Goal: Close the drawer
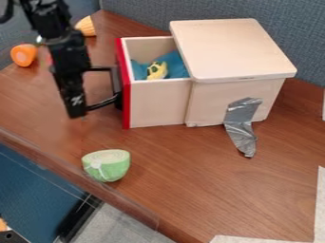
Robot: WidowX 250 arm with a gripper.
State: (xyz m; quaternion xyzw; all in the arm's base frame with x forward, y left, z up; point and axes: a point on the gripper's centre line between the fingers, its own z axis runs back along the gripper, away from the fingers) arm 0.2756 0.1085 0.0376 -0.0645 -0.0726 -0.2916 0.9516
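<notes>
Pincer dipping toward the table, all black, I am hanging in from the upper left, at the outer side of the toy drawer. I am keeping it wide, but I cannot tell whether it is pressing on anything. Right beside it, a black bar-shaped handle is jutting from the drawer's flat red front. The pale wooden drawer is standing partly open, its inner end sitting within a pale wooden box with a smooth rounded-corner lid. Inside the drawer, a crumpled blue cloth is lying around a small yellow object. A strip of silver tape is clinging to the near side of the box and running down onto the table. Nearer the table's front edge, a green rounded toy is showing its pale, ringed flat face upward. Behind my arm, an orange rounded toy and a pale orange ribbed piece are resting on the brown wood-grain table. A blue-grey fabric partition is rising behind everything.
</notes>
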